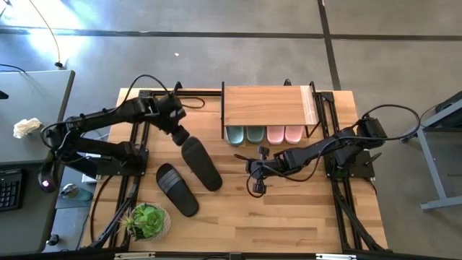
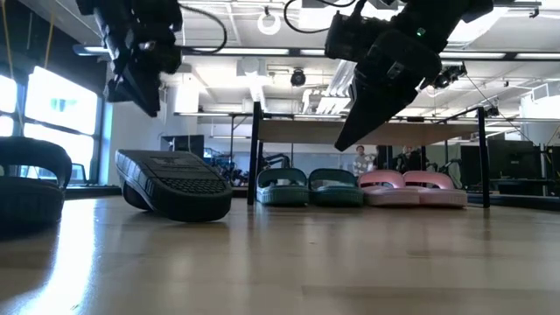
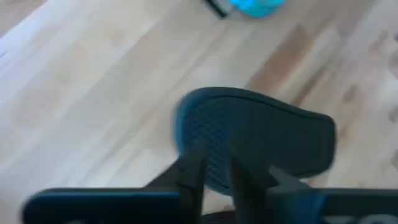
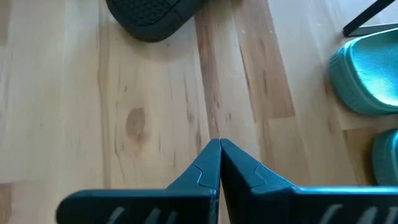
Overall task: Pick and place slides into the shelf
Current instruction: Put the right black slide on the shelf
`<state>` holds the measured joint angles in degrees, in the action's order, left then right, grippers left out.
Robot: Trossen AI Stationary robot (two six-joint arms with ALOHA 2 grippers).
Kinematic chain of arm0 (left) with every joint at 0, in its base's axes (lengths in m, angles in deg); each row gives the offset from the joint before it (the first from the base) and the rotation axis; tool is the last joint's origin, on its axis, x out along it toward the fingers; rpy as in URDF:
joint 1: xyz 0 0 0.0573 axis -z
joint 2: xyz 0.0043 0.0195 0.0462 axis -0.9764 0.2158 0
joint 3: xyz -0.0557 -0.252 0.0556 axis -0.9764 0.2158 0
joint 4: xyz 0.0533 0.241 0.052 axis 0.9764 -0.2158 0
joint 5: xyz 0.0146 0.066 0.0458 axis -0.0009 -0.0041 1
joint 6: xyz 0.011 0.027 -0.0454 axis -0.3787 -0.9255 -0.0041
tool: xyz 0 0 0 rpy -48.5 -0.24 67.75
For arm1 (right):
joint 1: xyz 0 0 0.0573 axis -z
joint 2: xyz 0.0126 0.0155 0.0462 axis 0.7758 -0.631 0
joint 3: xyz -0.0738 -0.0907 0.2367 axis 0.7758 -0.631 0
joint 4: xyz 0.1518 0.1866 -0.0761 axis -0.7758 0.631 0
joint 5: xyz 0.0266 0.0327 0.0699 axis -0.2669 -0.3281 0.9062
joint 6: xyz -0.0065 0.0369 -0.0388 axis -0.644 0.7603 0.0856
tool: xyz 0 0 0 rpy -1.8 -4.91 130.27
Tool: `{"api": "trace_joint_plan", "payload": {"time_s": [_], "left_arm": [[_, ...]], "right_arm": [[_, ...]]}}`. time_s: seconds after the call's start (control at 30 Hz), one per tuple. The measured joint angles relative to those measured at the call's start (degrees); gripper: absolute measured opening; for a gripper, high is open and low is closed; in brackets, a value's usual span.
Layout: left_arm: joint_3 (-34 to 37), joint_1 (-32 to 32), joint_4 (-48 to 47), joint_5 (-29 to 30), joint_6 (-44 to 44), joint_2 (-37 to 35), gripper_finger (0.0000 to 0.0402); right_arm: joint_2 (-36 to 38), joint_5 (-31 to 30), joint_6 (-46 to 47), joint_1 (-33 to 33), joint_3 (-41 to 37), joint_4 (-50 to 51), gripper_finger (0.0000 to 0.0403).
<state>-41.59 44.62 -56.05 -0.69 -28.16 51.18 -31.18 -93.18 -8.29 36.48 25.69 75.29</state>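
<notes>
Left gripper point(image 1: 180, 135) hovers above an upturned black slide point(image 1: 201, 164), fingers narrowly parted, nothing gripped | we judge the black pair remains; green, pink slides under shelf point(image 1: 267, 106) | next: secure heel, carry right | right gripper point(image 1: 258, 168) closed, idle

Grey concrete floor point(image 1: 216, 18), bright windows point(image 2: 52, 109) behind.

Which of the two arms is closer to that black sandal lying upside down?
The left. The left gripper hovers above the upside-down black slide, while the right gripper hovers apart from it, nearer the shelf.
</notes>
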Motion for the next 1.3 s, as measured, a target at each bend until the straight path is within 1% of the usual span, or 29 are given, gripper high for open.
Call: {"api": "trace_joint_plan", "payload": {"time_s": [0.13, 0.23, 0.3, 0.4, 0.47, 0.6, 0.77, 1.07, 1.3], "left_arm": [[-0.01, -4.61, -3.15, -0.10, 1.27, 2.04, 0.0120], [-0.01, -6.79, -4.43, -1.37, 2.22, 5.02, 0.0161], [-0.02, -7.82, -4.44, -3.77, 2.38, 7.48, 0.0180], [-0.01, -8.99, -4.09, -8.38, 1.88, 11.51, 0.0196], [-0.02, -9.25, -3.92, -10.20, 0.90, 14.17, 0.0201], [0.00, -9.10, -3.70, -11.19, -0.89, 18.46, 0.0201], [-0.02, -9.17, -2.81, -12.36, -2.07, 21.78, 0.0201], [-0.02, -9.10, -0.25, -24.10, -6.73, 22.84, 0.0195], [-0.02, -9.12, 0.19, -26.33, -8.24, 22.84, 0.0193]], "right_arm": [[-0.01, 0.18, -0.02, 0.00, 0.00, 0.09, 0.0001], [-0.03, 0.47, -0.44, -0.02, 0.00, 0.09, 0.0001], [-0.03, 0.50, -0.44, -0.02, 0.00, 0.09, 0.0001], [-0.06, 0.49, -0.44, -0.20, 0.00, 0.09, 0.0001], [-0.05, 0.51, -0.44, -0.45, 0.00, 0.09, 0.0001], [-0.06, 0.51, -0.15, -1.11, 0.00, 0.09, 0.0001], [-0.06, 0.51, 0.00, -1.40, 0.00, 0.09, 0.0001], [-0.06, 0.51, 0.20, -1.40, 0.00, 0.11, 0.0001], [-0.06, 0.51, 0.34, -1.40, 0.00, 0.11, 0.0001]]}}
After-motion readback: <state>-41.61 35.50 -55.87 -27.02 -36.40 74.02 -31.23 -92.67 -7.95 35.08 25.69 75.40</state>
